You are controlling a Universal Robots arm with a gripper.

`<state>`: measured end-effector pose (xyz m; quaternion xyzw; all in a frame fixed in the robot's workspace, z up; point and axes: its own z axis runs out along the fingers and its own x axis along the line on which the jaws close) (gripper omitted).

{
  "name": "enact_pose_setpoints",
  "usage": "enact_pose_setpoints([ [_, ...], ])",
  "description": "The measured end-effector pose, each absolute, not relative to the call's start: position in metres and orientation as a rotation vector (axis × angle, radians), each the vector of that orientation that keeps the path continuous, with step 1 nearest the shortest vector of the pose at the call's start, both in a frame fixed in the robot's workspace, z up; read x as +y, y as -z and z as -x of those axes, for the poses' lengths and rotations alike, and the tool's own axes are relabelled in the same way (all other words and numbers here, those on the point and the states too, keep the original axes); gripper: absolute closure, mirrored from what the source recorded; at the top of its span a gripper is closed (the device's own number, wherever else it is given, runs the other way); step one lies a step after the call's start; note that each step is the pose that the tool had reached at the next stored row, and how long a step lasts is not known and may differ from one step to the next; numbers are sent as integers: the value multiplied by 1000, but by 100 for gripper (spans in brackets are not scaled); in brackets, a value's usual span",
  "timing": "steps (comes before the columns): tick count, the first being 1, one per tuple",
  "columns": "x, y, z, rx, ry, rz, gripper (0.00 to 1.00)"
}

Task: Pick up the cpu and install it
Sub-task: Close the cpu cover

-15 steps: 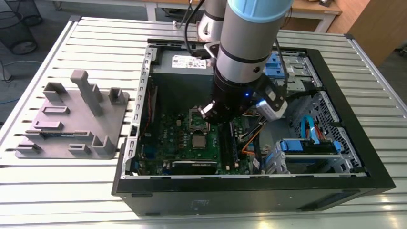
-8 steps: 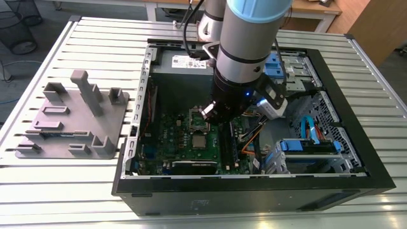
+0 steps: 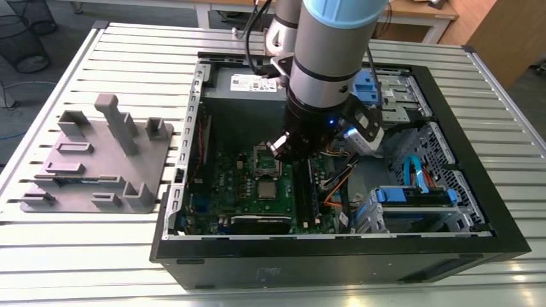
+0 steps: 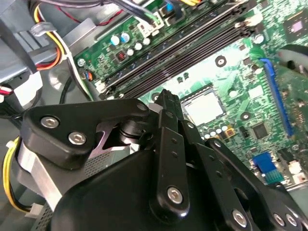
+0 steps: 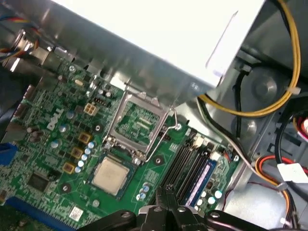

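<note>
cpu lying flat, bracket raised open, tool closed nearby

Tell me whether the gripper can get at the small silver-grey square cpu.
Probably yes: the cpu lies uncovered on the green motherboard, the metal bracket stands open beside it, and the gripper hangs close with nothing between.
</note>
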<state>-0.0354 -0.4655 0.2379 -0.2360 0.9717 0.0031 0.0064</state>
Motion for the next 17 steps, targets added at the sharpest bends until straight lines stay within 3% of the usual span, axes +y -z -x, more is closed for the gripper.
enact_pose_setpoints([
  [17,-438,-228,35,3040,-11,738,89],
])
